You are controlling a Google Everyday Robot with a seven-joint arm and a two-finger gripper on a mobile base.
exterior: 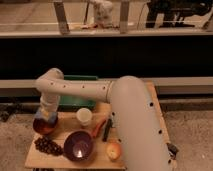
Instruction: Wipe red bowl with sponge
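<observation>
The red bowl [42, 127] sits at the left edge of the wooden table [67, 162]. My gripper [48, 117] hangs from the white arm and points down right over the bowl, at or just above its rim. A pale blue patch [51, 118] shows at the gripper's lower end. I cannot tell whether it is the sponge or part of the gripper. No sponge lies anywhere else on the table.
A white cup [84, 116] stands right of the bowl. A bigger purple bowl [78, 145], dark grapes [47, 146], an orange-red fruit [114, 150], a red stick-like item [98, 128] and a dark utensil [107, 131] lie nearby. A green bin [82, 103] stands behind.
</observation>
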